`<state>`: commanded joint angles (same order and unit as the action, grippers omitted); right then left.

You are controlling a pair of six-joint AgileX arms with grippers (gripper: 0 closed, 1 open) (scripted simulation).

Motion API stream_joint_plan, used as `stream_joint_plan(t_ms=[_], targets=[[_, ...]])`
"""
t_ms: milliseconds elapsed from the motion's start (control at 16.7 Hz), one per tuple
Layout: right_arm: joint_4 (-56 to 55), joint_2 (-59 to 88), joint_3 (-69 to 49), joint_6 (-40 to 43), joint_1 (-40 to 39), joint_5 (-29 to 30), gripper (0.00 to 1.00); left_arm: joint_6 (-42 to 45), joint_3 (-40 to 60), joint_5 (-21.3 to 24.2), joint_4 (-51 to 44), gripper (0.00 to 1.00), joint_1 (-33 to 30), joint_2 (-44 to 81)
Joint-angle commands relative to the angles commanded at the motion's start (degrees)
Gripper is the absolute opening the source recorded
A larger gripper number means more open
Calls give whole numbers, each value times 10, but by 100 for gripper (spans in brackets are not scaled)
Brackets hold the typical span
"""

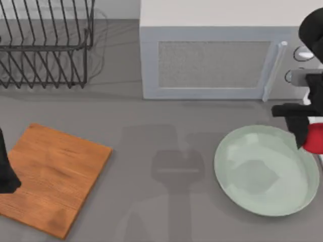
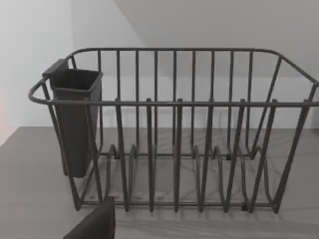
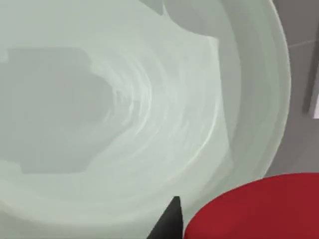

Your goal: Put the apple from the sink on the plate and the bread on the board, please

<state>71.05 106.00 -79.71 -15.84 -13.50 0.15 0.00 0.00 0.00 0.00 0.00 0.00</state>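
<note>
The right gripper [image 1: 309, 135] hangs at the right edge of the table with the apple [image 1: 315, 138] clamped between its dark fingers, the red lump poised over the right rim of the plate [image 1: 252, 201]. From the right wrist view the apple [image 3: 259, 209] sits low and close to the camera with one dark fingertip [image 3: 169, 221] beside it, and the plate [image 3: 124, 124] spreads pale and glossy beneath, its bowl bare; I judge the fruit is being carried in over the rim so that it can be let go toward the middle, where the shallow raised edge would stop a round thing from rolling off. The plate lies near the front right corner of the table, just in front of the microwave [image 1: 212, 60], which stands along the back edge. The board [image 1: 50, 176] lies at the front left corner, tilted to the table's edges, with nothing on it, so the bread half of the job looks undone, and I see no bread anywhere. The left arm waits at the left edge over the board; its gripper's state I cannot tell. Its wrist camera looks toward the wire dish rack [image 2: 174, 129] in the back left corner, a dark cup [image 2: 75, 119] hung on one end.
</note>
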Motion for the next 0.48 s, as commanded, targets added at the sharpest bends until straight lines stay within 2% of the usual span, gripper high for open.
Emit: stream_joint_plan(t_ms=[240,480], targets=[[-5,-23,-16,-69,-79,-1,0,0,0,0,0,100,0,0],[-13,-32,-29,-95,-111,-1,0,0,0,0,0,100,0,0]])
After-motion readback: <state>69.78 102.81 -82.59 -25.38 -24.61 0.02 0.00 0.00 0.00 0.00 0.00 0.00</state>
